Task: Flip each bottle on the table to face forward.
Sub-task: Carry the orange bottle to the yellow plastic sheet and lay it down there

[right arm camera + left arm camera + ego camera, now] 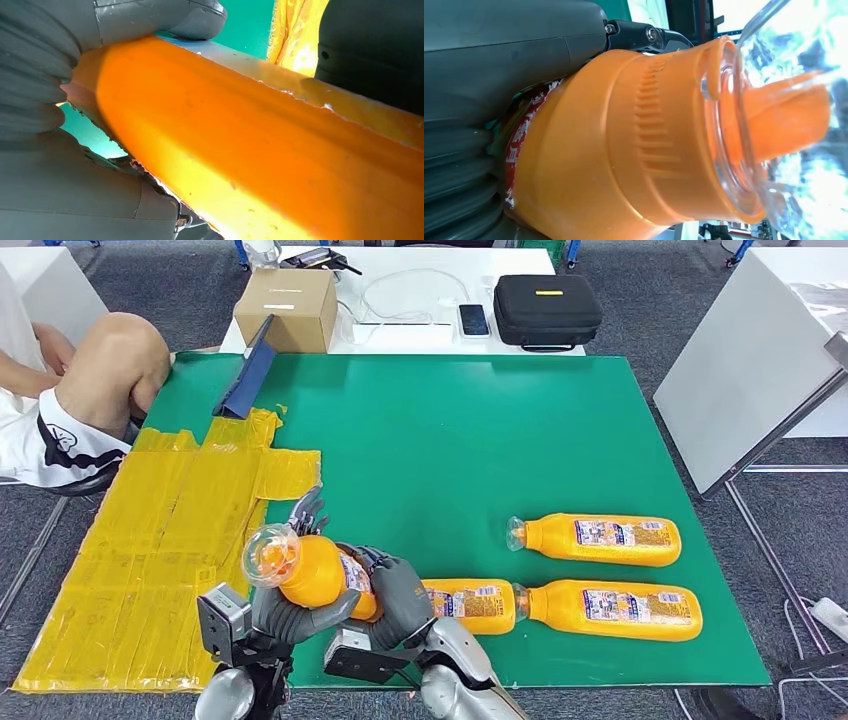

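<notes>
Head view: both my hands are on one bottle point(312, 575), lifted off the green surface point(450, 440) at its near-left edge. Left hand point(285, 615) cups it from below; right hand point(400, 592) wraps the label end. Its long axis tilts, clear cap up and toward my left. Three more bottles lie flat to my right, caps pointing left, labels up.

Left wrist view: left fingers point(499, 60) open against the bottle's shoulder point(614, 145), cap just beyond them.

Right wrist view: right fingers point(150, 20) wrapped round the bottle body point(260, 160).

My guess: the next move is a roll about the long axis; both hands are equally near.
</notes>
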Tool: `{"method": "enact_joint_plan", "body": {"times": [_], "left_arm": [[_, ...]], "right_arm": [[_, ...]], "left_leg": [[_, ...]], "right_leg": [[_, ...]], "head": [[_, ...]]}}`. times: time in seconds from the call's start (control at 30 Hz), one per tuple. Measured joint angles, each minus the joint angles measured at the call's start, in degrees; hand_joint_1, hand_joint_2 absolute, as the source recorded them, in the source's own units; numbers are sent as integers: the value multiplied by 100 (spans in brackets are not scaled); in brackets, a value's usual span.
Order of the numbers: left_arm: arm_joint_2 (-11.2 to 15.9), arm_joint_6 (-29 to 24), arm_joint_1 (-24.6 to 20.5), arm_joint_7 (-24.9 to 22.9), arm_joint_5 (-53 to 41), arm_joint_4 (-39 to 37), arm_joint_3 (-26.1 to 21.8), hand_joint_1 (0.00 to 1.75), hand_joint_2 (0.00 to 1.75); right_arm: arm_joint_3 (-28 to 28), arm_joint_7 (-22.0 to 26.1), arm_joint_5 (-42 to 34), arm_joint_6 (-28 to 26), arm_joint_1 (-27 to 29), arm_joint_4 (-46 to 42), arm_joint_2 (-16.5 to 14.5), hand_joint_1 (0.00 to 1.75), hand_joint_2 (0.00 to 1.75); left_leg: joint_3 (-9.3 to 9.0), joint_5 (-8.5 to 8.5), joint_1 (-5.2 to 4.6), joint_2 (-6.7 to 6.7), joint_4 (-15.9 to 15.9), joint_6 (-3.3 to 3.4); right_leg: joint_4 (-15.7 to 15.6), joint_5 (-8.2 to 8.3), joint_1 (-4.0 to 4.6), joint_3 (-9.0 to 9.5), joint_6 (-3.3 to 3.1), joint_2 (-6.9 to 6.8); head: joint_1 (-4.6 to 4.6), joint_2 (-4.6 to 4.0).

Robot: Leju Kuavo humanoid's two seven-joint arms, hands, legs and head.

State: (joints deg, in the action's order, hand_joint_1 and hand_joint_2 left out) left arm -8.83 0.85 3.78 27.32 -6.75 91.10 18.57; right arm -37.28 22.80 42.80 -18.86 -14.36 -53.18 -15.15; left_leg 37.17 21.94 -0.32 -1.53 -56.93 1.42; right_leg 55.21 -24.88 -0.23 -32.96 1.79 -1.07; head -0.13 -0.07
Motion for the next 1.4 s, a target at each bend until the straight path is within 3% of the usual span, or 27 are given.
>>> {"method": "enact_joint_plan", "body": {"times": [0.4, 0.53, 0.57, 1.33, 1.37, 1.4], "left_arm": [[0, 8, -3, 0, 33, 0, -23, 0, 175], [0, 16, -3, 3, 52, -3, -22, 168, 175], [0, 18, -4, 9, 44, -8, -20, 175, 175], [-6, -4, -126, 75, -67, -142, 85, 175, 175], [-7, -4, -127, 76, -68, -143, 89, 175, 175], [-7, -4, -128, 76, -68, -144, 94, 175, 175]], "right_arm": [[44, 71, -39, -98, -41, 182, -35, 175, 175], [55, 153, -58, -113, -33, 184, -44, 175, 175], [56, 173, -70, -118, -28, 180, -47, 175, 175], [134, 389, -446, -44, 288, -209, -29, 174, 175], [138, 390, -449, -47, 297, -224, -26, 168, 175], [142, 394, -454, -52, 308, -242, -22, 149, 175]], "left_leg": [[-9, 0, 0, 1, 0, 0], [-11, 0, 0, 0, 0, 0], [-11, 0, 0, 0, 0, 0], [-9, 0, -1, 0, 0, 0], [-9, 0, -1, 0, 0, 0], [-9, 0, -1, 0, 0, 0]], "right_leg": [[0, 0, 0, 0, 0, 0], [0, 0, 0, 1, 0, 0], [0, 0, 0, 1, 0, 0], [0, 0, 0, 3, 0, 0], [0, 0, 0, 3, 0, 0], [0, 0, 0, 2, 0, 0]], "head": [[0, 0], [0, 1], [0, 0], [1, 1], [1, 1], [1, 0]]}}
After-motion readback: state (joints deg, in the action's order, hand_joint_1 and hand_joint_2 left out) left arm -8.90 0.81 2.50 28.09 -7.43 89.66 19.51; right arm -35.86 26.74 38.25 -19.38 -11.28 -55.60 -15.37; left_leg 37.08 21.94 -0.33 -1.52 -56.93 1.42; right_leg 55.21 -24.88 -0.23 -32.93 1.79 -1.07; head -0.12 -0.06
